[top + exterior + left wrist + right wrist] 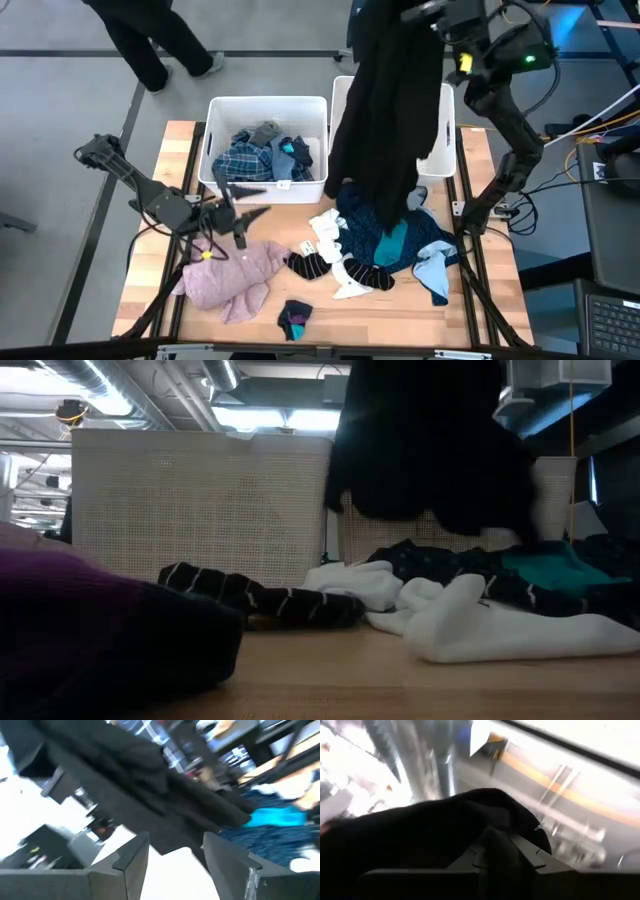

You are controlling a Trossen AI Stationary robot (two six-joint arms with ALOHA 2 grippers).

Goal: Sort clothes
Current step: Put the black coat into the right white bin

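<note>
High view: the right gripper (425,12), up at one o'clock, has its jaws pinched nearly shut on a long black garment (385,100) that hangs over the right bin (445,150) and the pile below. The left gripper (240,208), at nine o'clock, hovers with jaws part open and empty, just above the pink fuzzy top (235,278) lying on the counter (150,260). The left bin (262,105) at twelve o'clock already holds a blue plaid shirt (245,160) and a few small pieces. Left to sort, by my reading: the pink top, the navy dotted cloth (385,240) with teal showing at four o'clock, striped socks (310,265), white socks (335,235) and a small dark sock (295,318) at six o'clock. So the job looks under halfway.

Low view: the black garment (420,440) dangles clear of the counter in front of the bins; white socks (480,625) and a striped sock (250,600) lie beneath it.

Left wrist view: the open fingers (132,857) frame the hanging black garment (150,785) and the navy cloth (270,827) beyond.

Right wrist view: black fabric (420,835) bunches around the closed jaws.
</note>
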